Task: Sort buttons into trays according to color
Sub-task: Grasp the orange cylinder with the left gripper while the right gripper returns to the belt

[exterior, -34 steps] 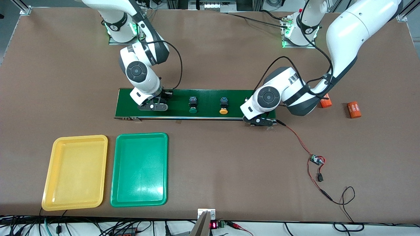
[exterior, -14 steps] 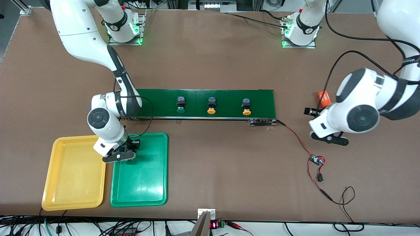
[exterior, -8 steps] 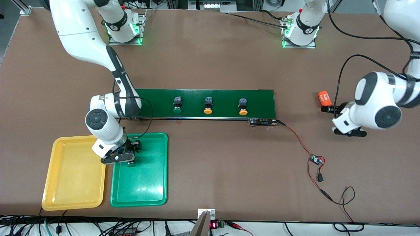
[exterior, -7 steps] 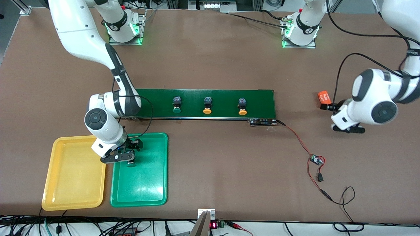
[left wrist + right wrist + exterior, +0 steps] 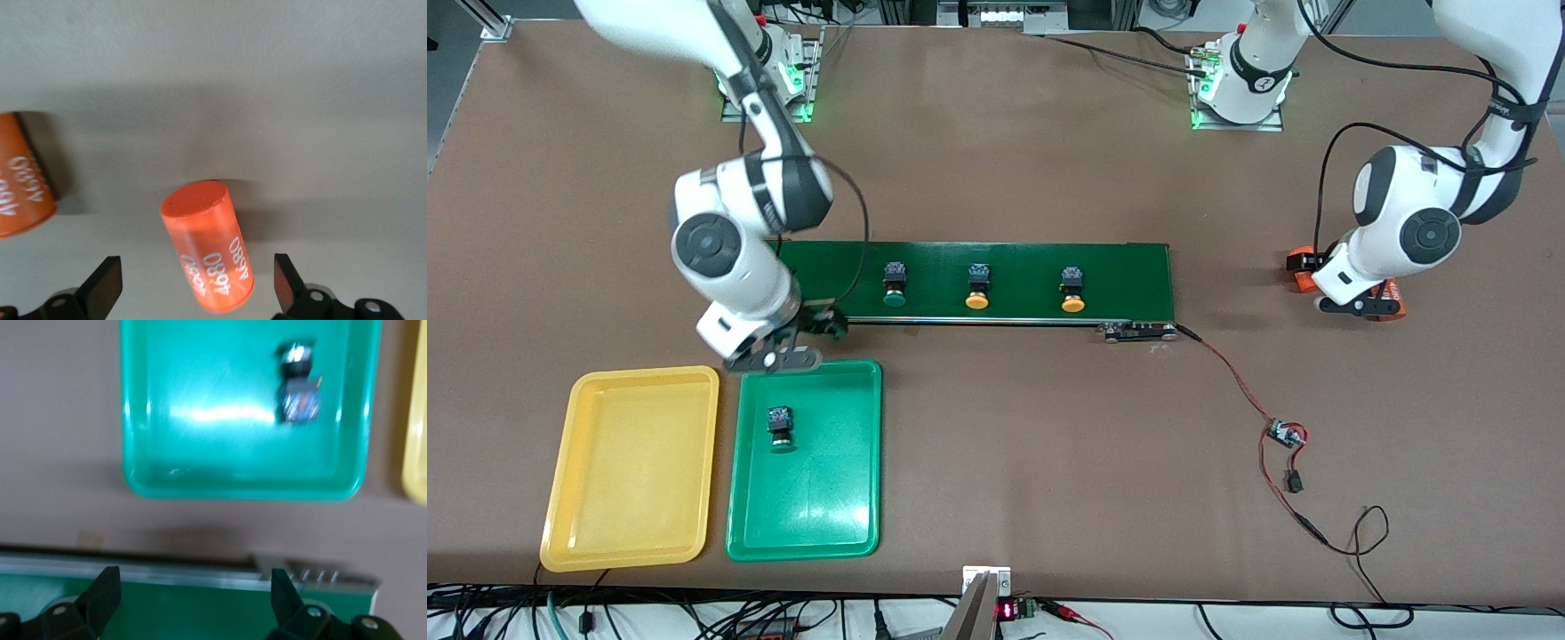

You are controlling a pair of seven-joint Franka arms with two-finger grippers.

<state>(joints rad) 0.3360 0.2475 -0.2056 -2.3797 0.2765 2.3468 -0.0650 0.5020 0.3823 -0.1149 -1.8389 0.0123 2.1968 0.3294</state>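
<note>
On the desk (image 5: 996, 160) lie two trays, yellow (image 5: 633, 468) and green (image 5: 805, 498), one green button (image 5: 780, 428) in the green tray, three buttons on the belt (image 5: 1120, 271), while both pincers, right (image 5: 775, 359) and left (image 5: 1352, 307), gape empty.

Shallow green plastic tray with rounded corners (image 5: 200, 400): ahead of the fingertips, on brown table surface (image 5: 60, 420). One black-bodied push-button switch (image 5: 298, 383) lying in the tray. Yellow plastic tray (image 5: 415, 440): only its edge shows, just beside the green one. Dark-green belt with metal edge (image 5: 193, 603): between the spread black fingers (image 5: 100, 597) of the right gripper (image 5: 193, 597).
</note>
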